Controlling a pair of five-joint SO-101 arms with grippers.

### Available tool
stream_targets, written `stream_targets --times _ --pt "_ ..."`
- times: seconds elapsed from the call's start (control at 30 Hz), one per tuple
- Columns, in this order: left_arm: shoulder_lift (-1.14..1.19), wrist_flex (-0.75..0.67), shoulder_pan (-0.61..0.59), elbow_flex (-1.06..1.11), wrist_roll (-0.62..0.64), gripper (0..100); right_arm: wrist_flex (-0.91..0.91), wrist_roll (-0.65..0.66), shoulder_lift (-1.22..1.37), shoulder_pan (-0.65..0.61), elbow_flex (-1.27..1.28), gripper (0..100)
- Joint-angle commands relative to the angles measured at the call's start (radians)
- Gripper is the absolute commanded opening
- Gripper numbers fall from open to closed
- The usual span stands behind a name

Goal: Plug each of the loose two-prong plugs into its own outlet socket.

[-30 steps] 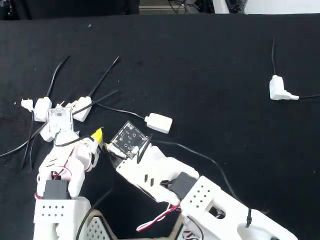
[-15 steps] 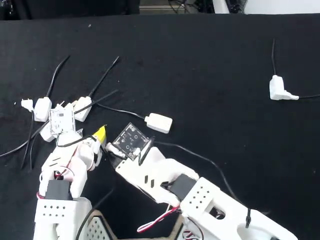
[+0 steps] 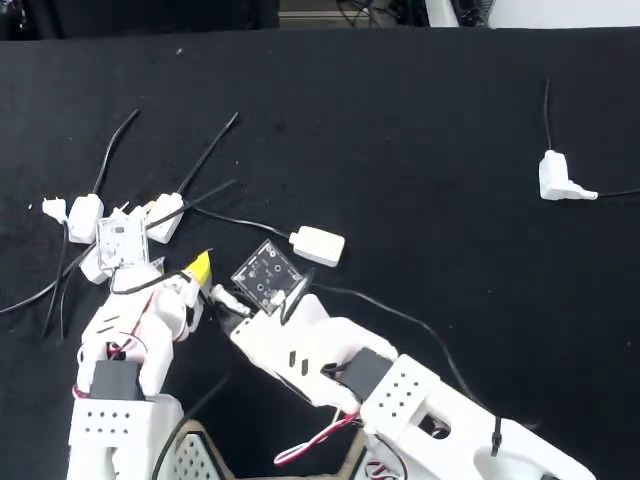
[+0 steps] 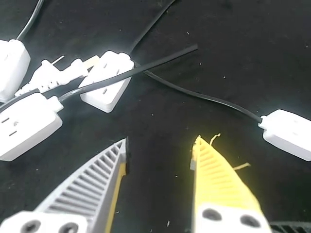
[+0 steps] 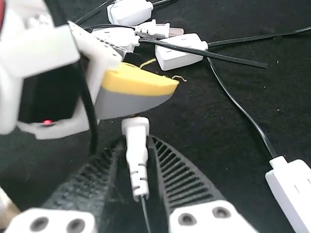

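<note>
left gripper (image 4: 160, 143) stands between the held plug (image 5: 136, 145) and clustered sockets (image 5: 181, 57).

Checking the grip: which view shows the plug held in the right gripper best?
The right wrist view: the plug lies close up in the right gripper, its whole body in sight. The high view shows it as a small white bit at the arm's tip.

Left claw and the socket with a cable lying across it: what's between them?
Just bare table, in the left wrist view. The open left claw stops short of the socket, touching nothing.
</note>
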Motion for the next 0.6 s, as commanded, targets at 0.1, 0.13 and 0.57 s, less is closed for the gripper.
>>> stream_targets --times 0.1,0.13,0.57 --pt "0.000 -0.009 -0.025 -0.008 0.003 22 -0.040 -0.015 -0.045 -0.006 -0.010 1.0" --pt "0.000 -0.009 -0.025 -0.008 0.003 22 -0.037 -0.015 -0.045 -0.006 -0.010 1.0" --pt "0.011 0.075 -0.024 -0.117 0.005 22 0.356 -0.015 -0.035 0.276 -0.228 1.0"
